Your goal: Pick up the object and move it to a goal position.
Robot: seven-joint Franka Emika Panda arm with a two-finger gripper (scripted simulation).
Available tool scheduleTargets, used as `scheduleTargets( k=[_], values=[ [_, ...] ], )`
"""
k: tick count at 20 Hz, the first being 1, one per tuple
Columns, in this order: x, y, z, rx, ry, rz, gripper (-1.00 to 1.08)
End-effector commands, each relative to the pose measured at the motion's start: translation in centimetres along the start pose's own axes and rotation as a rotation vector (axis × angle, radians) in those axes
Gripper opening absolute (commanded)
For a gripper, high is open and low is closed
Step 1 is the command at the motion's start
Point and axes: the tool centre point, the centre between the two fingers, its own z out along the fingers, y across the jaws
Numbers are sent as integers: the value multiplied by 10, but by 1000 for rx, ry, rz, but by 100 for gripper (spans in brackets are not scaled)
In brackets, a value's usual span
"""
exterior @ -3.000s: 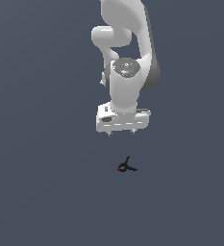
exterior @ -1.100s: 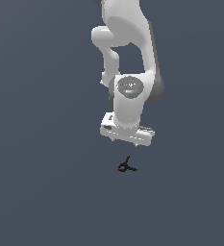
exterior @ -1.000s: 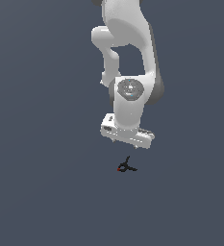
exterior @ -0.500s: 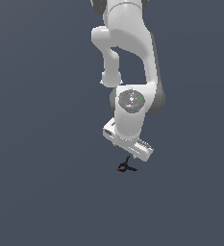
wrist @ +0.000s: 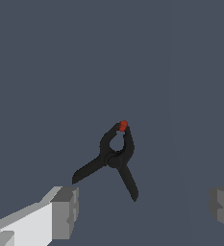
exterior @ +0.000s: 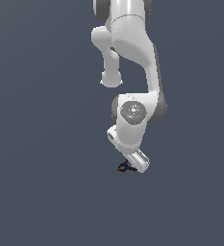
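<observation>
The object (wrist: 116, 156), a small black clamp-like piece with two thin spread prongs and a red tip, lies on the plain dark grey floor (exterior: 41, 144), shown just below the centre of the wrist view. In that view its red spot sits at the upper end, above a small loop, while the two prongs splay away toward the lower part of the frame, one to the lower left and one to the lower right. Going left to right in the wrist view, one grey fingertip (wrist: 65, 213) on its white finger stands in the lower left corner, the object lies between, and the other grey pad shows at the lower right edge; the two are set wide apart and neither touches the object, so the pincer holds nothing. In the exterior view the object (exterior: 123, 167) appears as a tiny dark speck with a red dot, low in the frame and slightly right of centre, directly beside the lower right end of the gripper (exterior: 135, 163). The white arm (exterior: 132, 62) reaches down from the top of the frame, its rounded wrist joint just above the hand, which is tilted low over the object.
</observation>
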Motion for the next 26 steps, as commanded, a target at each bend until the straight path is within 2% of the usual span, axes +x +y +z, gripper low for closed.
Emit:
scheduleTargets(
  k=[1, 13, 26],
  values=[
    [2, -4, 5, -2, 3, 66, 100],
    [8, -16, 21, -6, 13, 257, 100],
    [8, -17, 37, -7, 14, 278, 100]
  ],
)
